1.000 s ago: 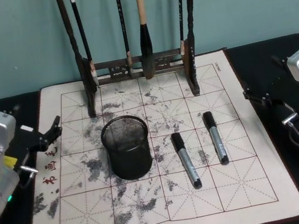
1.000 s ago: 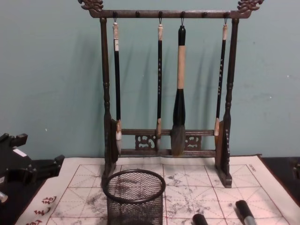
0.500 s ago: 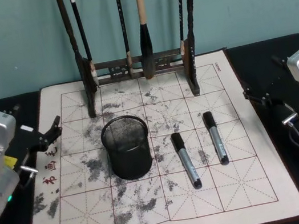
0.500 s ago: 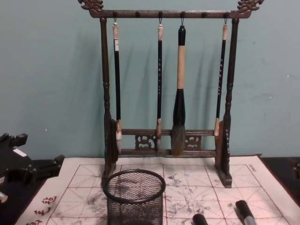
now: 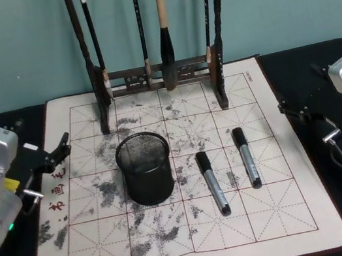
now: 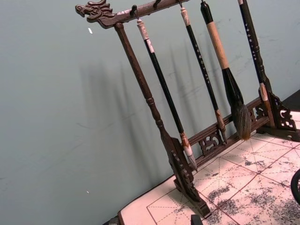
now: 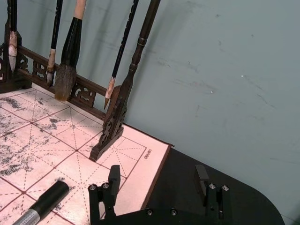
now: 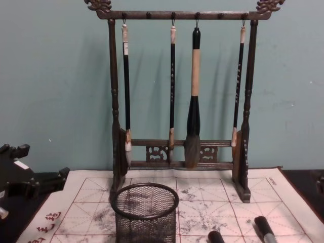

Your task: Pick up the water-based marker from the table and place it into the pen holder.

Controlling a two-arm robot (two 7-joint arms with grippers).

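Observation:
Two water-based markers, grey barrels with black caps, lie on the ink-stained mat right of the pen holder: one (image 5: 212, 184) close to it, the other (image 5: 246, 156) farther right. Their caps show in the chest view (image 8: 216, 237) (image 8: 264, 227), and one marker (image 7: 44, 201) lies in the right wrist view. The black mesh pen holder (image 5: 145, 168) (image 8: 145, 212) stands upright at the mat's middle. My left gripper (image 5: 61, 152) (image 8: 43, 162) hovers open at the mat's left edge. At the mat's right edge my right gripper (image 5: 296, 96) (image 7: 158, 174) is open and holds nothing.
A tall dark wooden brush rack (image 5: 157, 70) (image 8: 179, 101) (image 6: 187, 117) with several hanging brushes stands at the back of the mat against the teal wall. The gridded paper mat (image 5: 190, 237) covers the black table.

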